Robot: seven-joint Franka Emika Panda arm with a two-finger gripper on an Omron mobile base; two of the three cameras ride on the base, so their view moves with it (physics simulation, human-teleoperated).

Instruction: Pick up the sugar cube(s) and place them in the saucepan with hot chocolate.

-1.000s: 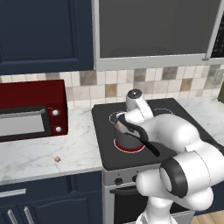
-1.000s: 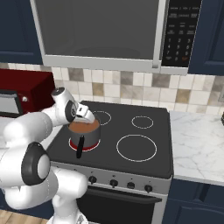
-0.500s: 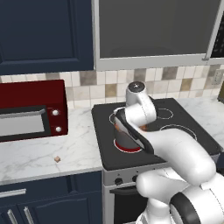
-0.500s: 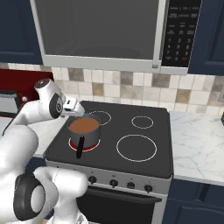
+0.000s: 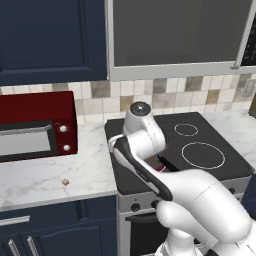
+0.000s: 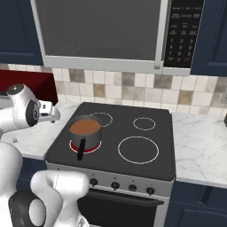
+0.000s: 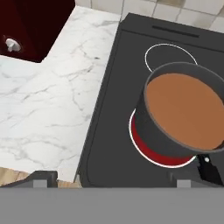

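The saucepan (image 6: 85, 132) was a small grey metal pot, round like a can, with smooth reddish-brown hot chocolate filling it. It sat on the front left ring of the black stove (image 6: 133, 155), and that ring glowed red under it. There was one saucepan. Its long black handle (image 6: 81, 149) was straight and pointed toward the front edge of the stove, so the pot's long line ran from back to front. From the hand view the saucepan (image 7: 183, 113) was on the right, with the red ring peeking out beneath it.

One sugar cube (image 5: 65, 182) could be seen. It was a tiny tan block lying on the white marble counter (image 5: 40, 175), near the front edge, in front of the red microwave (image 5: 35, 125) and well apart from the stove.

The gripper (image 6: 52, 114) hung over the counter just left of the stove, beside the saucepan. Its fingers were open.
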